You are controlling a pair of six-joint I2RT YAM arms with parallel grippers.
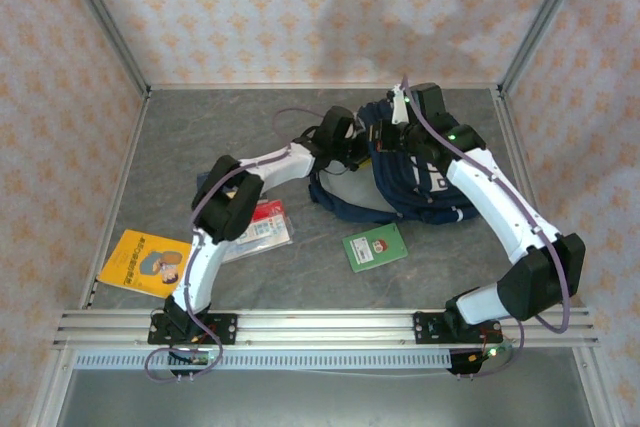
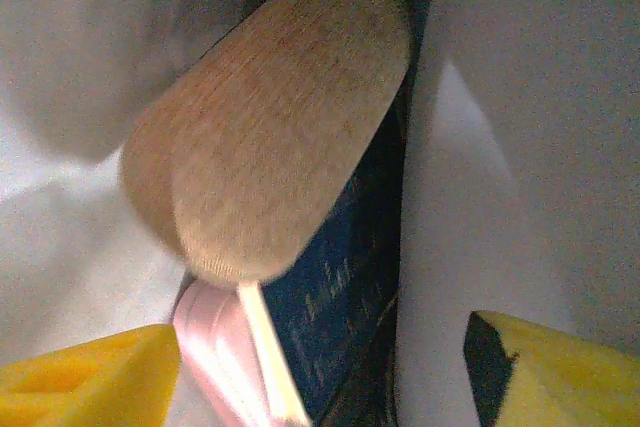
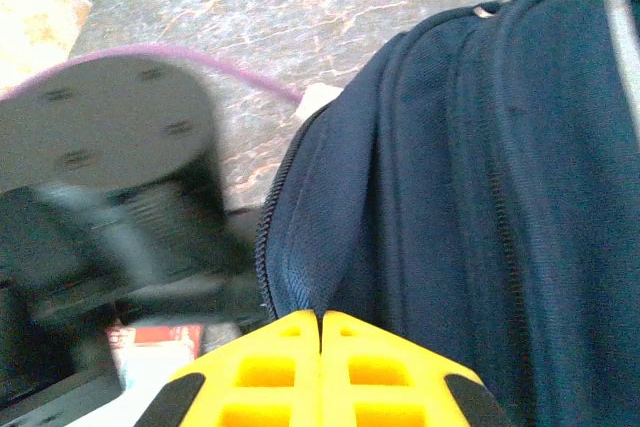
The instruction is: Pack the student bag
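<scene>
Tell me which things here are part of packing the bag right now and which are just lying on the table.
In the job: student bag; right gripper, shut on its opening edge; left gripper, open at its mouth, over a wooden piece and a blue book.
Lying about: yellow book; green booklet; red-and-white packet. None is gripped; perhaps packed next.

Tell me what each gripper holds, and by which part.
Right fingers pinch the bag by fabric beside its zipper; left fingers are open, holding nothing.

On the table point(image 1: 220, 127), a booklet point(image 1: 375, 247) lies at the backpack's point(image 1: 400, 192) six o'clock, a packet point(image 1: 268, 229) at eight, a book point(image 1: 143, 260) beyond the packet.
</scene>
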